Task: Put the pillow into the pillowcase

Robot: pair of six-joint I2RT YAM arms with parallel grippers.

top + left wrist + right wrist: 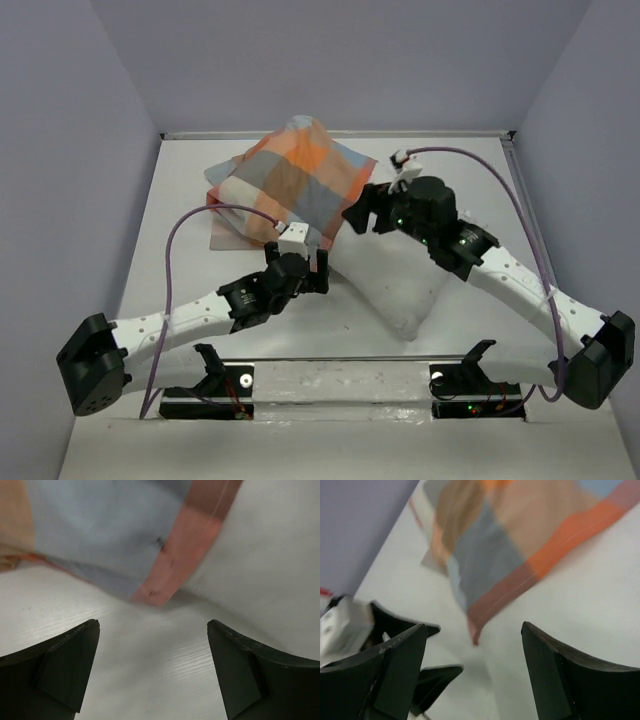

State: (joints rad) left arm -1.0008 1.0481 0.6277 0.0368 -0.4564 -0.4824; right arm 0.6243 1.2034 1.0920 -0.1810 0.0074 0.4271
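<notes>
Shows the pillow (400, 285) lying slantwise on the counter (180, 200), far part covered by the pillowcase (295, 185), near white corner bare. Holds nothing in the left hand (298, 262), spread wide just beside the checked hem. Holds nothing in the right hand (360, 205) either, parted at the hem's right end

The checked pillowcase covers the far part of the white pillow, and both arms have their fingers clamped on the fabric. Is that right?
Not quite. The pillowcase does cover the far part of the pillow, but neither arm grips it: the left fingers and the right fingers stand wide apart, holding nothing, as both wrist views show.
</notes>
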